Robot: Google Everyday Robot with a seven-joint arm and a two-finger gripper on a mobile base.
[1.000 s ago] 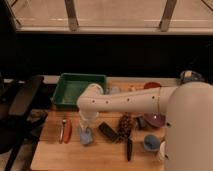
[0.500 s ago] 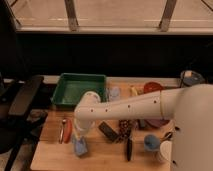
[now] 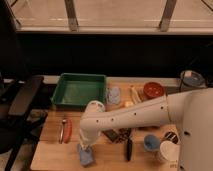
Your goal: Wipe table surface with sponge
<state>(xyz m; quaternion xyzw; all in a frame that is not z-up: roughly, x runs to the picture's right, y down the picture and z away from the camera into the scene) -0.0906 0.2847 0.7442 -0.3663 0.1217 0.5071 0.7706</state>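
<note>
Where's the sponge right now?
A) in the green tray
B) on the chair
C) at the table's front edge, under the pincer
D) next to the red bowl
C: the sponge sits on the table near its front edge, gripped from above by the pincer.

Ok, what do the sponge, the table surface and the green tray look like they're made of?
Sponge: soft foam by its look, matte light blue, under the gripper, jaws closed on it, at the table's front left. Table surface: wood, light tan with plank seams, low sheen. Green tray: probably moulded plastic, smooth uniform colour, raised rim.
</note>
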